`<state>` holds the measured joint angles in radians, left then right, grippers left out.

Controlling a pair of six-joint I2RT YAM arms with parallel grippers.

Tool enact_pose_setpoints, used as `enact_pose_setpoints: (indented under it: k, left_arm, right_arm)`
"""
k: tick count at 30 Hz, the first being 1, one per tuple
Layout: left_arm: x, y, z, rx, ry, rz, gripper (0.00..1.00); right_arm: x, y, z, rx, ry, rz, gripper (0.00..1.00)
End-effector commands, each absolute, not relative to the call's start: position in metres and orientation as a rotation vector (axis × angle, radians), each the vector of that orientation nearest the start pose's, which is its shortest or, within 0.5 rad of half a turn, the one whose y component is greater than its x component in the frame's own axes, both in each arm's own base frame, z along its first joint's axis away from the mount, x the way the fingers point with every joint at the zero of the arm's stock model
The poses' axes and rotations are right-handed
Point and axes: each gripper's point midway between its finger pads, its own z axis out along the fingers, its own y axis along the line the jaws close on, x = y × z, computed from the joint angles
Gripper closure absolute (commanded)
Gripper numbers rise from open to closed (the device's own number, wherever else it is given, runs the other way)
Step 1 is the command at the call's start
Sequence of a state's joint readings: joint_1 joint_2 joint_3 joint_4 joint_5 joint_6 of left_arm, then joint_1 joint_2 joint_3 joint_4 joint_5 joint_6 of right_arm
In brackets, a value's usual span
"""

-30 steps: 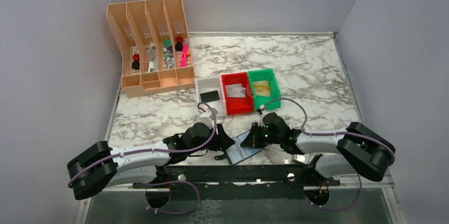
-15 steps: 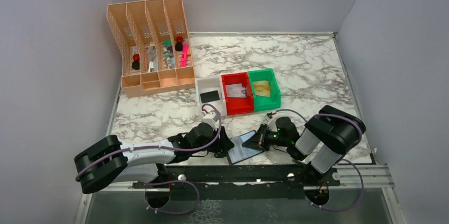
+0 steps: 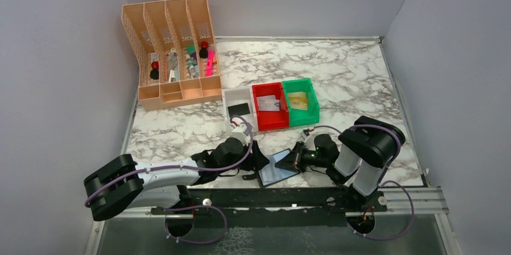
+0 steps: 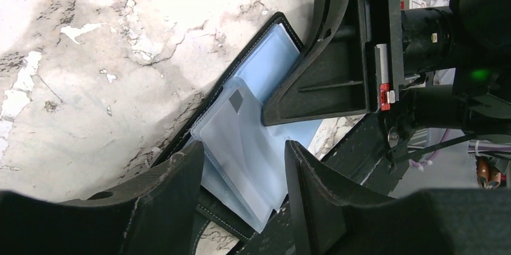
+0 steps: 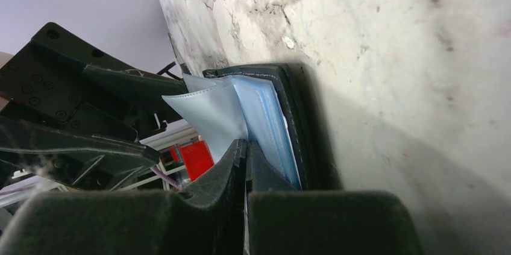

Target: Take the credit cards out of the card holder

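Card holder (image 3: pixel 278 167) is sitting at the near edge of the marble table (image 3: pixel 349 86), roughly 6 o'clock in the top view, right between the two arms. It's lying open: black stitched edge, glossy blue-grey see-through pockets fanned up like book pages. One pocket leaf has a small dark square near its corner. Can't tell if any pocket has a card in it.

Right gripper (image 5: pixel 246 146) comes in from the holder's 3 o'clock, fingers pressed together and pinching one clear pocket leaf, lifting it off the rest of the stack.

Left gripper (image 4: pixel 244 152) is at the holder's 9 o'clock with its fingers spread and the pocket leaves showing in the gap between them. Can't tell if either finger actually touches.

Up at 12 o'clock from the holder, three credit cards (image 3: pixel 269 104) lie in a row of bins: a black one in the white bin (image 3: pixel 232 97), a pale printed one in the red bin (image 3: pixel 271 124), and a yellowish one in the green bin (image 3: pixel 303 119).
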<state>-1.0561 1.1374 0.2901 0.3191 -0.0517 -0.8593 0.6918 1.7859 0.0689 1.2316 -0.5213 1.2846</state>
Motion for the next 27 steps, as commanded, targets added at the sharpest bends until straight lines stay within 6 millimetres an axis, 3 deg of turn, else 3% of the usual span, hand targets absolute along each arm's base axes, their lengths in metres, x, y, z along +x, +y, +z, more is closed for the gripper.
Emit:
enact_pose_setpoints:
  k: [1, 6, 11, 16, 27]
  left_arm:
    - [0.141, -0.303, 0.076, 0.195, 2.240, -1.099, 0.44]
    - [0.151, -0.287, 0.064, 0.112, 2.282, -0.918, 0.44]
    - [0.156, -0.282, 0.067, 0.109, 2.279, -0.835, 0.42]
    - [0.150, -0.294, 0.074, 0.148, 2.246, -0.930, 0.40]
    - [0.134, -0.313, 0.069, 0.251, 2.257, -1.057, 0.40]
  right_arm:
    - [0.123, 0.259, -0.008, 0.375, 2.574, 1.509, 0.93]
    - [0.124, 0.259, -0.008, 0.369, 2.573, 1.505, 0.93]
    - [0.125, 0.259, -0.007, 0.365, 2.571, 1.500, 0.93]
    - [0.126, 0.259, -0.007, 0.362, 2.573, 1.484, 0.93]
    - [0.126, 0.258, -0.008, 0.356, 2.581, 1.464, 0.92]
